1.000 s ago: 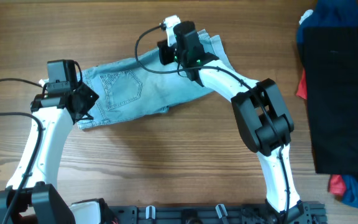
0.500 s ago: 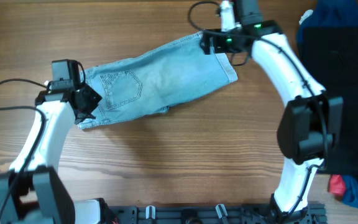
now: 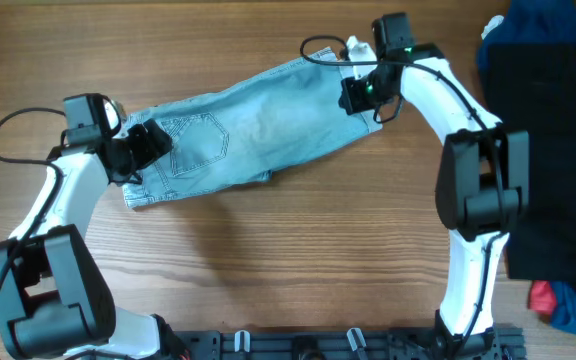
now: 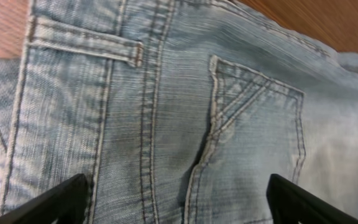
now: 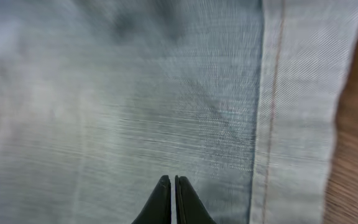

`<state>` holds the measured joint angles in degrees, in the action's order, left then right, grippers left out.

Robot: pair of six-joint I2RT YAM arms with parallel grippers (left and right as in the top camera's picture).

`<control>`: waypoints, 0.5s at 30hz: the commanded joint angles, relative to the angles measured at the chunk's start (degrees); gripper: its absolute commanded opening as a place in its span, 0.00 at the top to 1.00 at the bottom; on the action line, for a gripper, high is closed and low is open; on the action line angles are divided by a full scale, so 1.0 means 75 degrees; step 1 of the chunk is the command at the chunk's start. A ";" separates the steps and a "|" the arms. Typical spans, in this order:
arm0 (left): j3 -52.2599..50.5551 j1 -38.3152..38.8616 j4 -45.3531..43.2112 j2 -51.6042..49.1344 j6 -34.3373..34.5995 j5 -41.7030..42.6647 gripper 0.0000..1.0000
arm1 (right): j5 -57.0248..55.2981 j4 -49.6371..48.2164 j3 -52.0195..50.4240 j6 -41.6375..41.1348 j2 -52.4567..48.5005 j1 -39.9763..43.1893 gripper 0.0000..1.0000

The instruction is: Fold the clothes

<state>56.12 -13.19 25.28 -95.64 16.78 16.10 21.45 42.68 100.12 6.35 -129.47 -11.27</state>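
The clothes, light blue denim shorts [image 3: 258,125], lie flat and stretched out across the wooden table, waistband to the left and cuffed hem to the right. My left gripper [image 3: 146,148] hovers over the waistband end with its jaws open. In the left wrist view the left gripper [image 4: 179,208] spans the seam beside a back pocket [image 4: 260,137], holding nothing. My right gripper [image 3: 356,95] is over the hem end. Seen from the right wrist, the right gripper [image 5: 169,183] is shut, tips together just above the denim [image 5: 135,93], next to the cuff [image 5: 303,93].
A black garment [image 3: 548,140] lies at the table's right edge on top of dark blue and red clothes [image 3: 568,300]. Bare wooden table [image 3: 288,260] shows in front of the shorts. Both arms' cables trail near the shorts' ends.
The right arm swung right and now sits over the hem. The left gripper has opened above the waistband.
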 commanded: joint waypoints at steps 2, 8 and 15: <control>0.0017 -0.0216 0.0029 -0.0055 -0.1017 0.0513 0.02 | 0.0204 -0.0338 -0.0052 0.0149 -0.0513 0.0006 0.96; 0.0017 -0.0245 0.0166 -0.0154 -0.1437 -0.0979 0.01 | 0.0204 -0.0353 -0.0052 0.0134 -0.0597 0.0157 0.96; 0.0017 -0.0245 -0.0326 -0.0927 -0.2407 -0.1105 0.06 | 0.0111 -0.0396 -0.0052 0.0140 -0.0600 0.0163 0.96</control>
<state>56.12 -14.66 24.38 -99.13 1.17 8.82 21.87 39.77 99.90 6.35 -132.44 -10.31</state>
